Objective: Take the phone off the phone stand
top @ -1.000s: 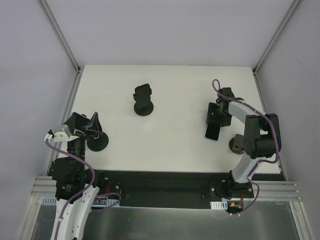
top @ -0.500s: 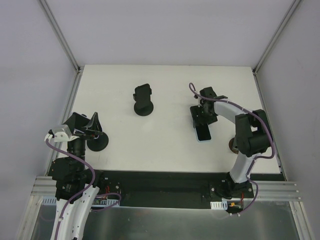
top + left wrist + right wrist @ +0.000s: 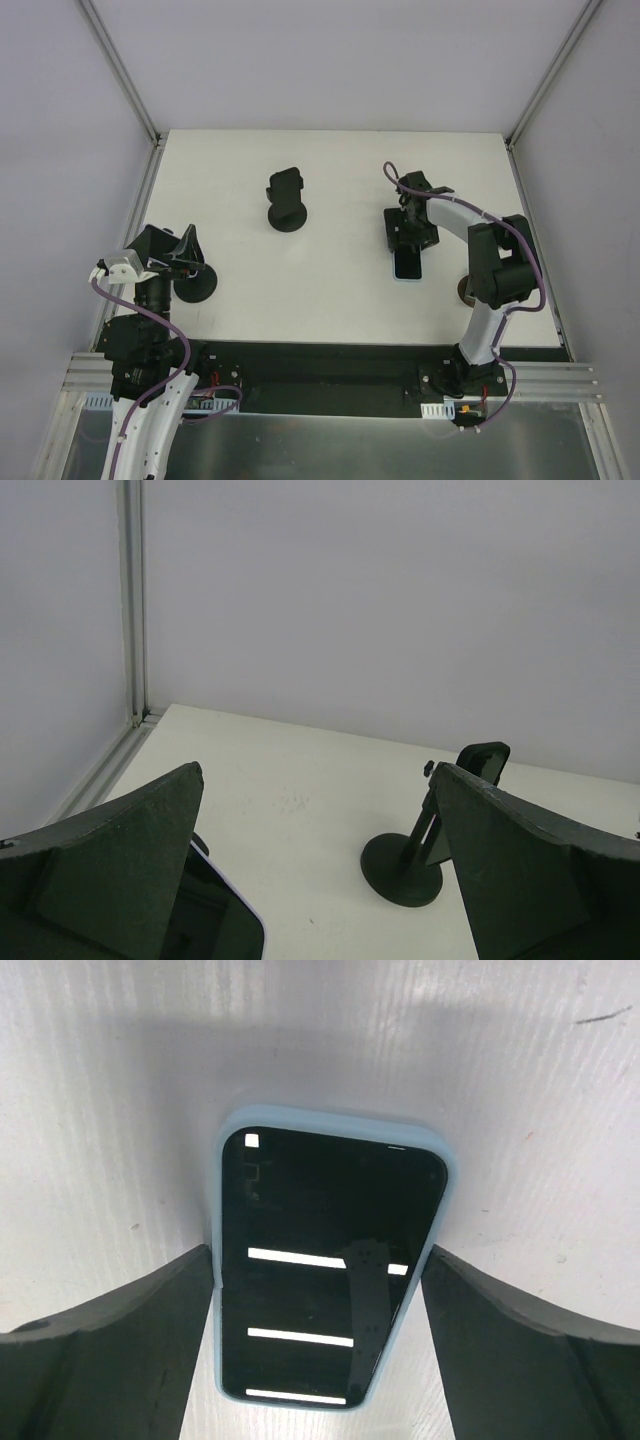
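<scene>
Worktop (image 3: 330,300): white, walled on three sides. Left arm (image 3: 150,330): parked at near-left corner. Right arm (image 3: 500,270): bent inward over right half of worktop. Phone stand (image 3: 287,205): black, upright on round base, centre-left toward rear, cradle empty. Phone (image 3: 330,1260): light blue case, dark screen up, flat on worktop, well right of stand. Right fingers (image 3: 110,1350): one on each long side of phone, at its edges; clamped or just clear, cannot tell. Left fingers (image 3: 110,870): spread wide, holding nothing.
</scene>
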Motion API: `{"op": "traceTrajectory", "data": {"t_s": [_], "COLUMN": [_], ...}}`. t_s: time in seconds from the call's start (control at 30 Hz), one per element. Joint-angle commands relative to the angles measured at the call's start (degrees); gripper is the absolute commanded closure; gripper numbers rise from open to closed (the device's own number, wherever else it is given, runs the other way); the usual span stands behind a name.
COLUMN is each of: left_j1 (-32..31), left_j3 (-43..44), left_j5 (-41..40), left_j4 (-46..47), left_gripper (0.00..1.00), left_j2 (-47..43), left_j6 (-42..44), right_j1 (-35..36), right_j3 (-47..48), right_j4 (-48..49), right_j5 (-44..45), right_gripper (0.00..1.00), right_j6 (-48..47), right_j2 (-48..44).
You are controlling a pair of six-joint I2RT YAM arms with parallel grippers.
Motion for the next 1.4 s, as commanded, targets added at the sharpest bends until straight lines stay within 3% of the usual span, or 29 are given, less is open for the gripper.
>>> {"op": "traceTrajectory", "data": {"t_s": [0.0,0.03,0.23,0.33,0.47,0.63,0.77,0.93,1.13,1.27,1.37], "left_j1": [-0.42,-0.51,-0.68,-0.86,-1.3,-1.74,-2.18,-2.61,-2.79,-2.7,-2.7], "left_j3": [-0.26,-0.26,-0.35,-0.44,-0.44,-0.35,-0.35,-0.35,-0.35,-0.44,-0.44], "left_j5": [0.43,0.34,-0.54,-0.89,-1.15,-1.42,-1.51,-1.68,-1.68,-1.77,-1.86], "left_j4": [1.3,1.3,1.3,1.3,1.3,1.3,1.3,1.3,1.3,1.3,1.3], "left_gripper": [0.01,0.01,0.01,0.01,0.01,0.01,0.01,0.01,0.01,0.01,0.01], "left_j2": [-3.92,-4.09,-5.76,-6.38,-7.17,-7.87,-8.05,-8.05,-8.05,-7.61,-7.0], "left_j6": [0.86,0.86,1.21,1.39,1.39,1.56,1.57,1.83,1.92,2.09,2.27], "right_j1": [-0.84,-0.84,-2.77,-7.59,-17.69,-27.1,-39.12,-42.93,-45.22,-44.52,-41.45], "right_j3": [0.99,1.17,3.55,0.31,-7.32,-16.04,-22.28,-31.07,-38.1,-39.61,-36.2], "right_j4": [-3.05,-3.23,-6.13,-6.65,-6.39,-7.8,-9.03,-6.32,6.07,18.45,22.07], "right_j5": [2.76,2.32,4.24,4.6,4.51,10.4,6.9,4.43,-2.16,-6.73,-7.09], "right_gripper": [0.09,0.02,0.04,0.04,0.04,0.04,0.04,0.04,0.04,0.04,0.04], "right_j6": [0.59,0.68,4.36,12.0,18.95,25.27,30.64,37.59,42.6,47.25,50.25], "right_j2": [-1.44,-2.23,-11.01,-17.42,-29.18,-40.1,-46.25,-46.36,-45.13,-41.89,-36.35]}}
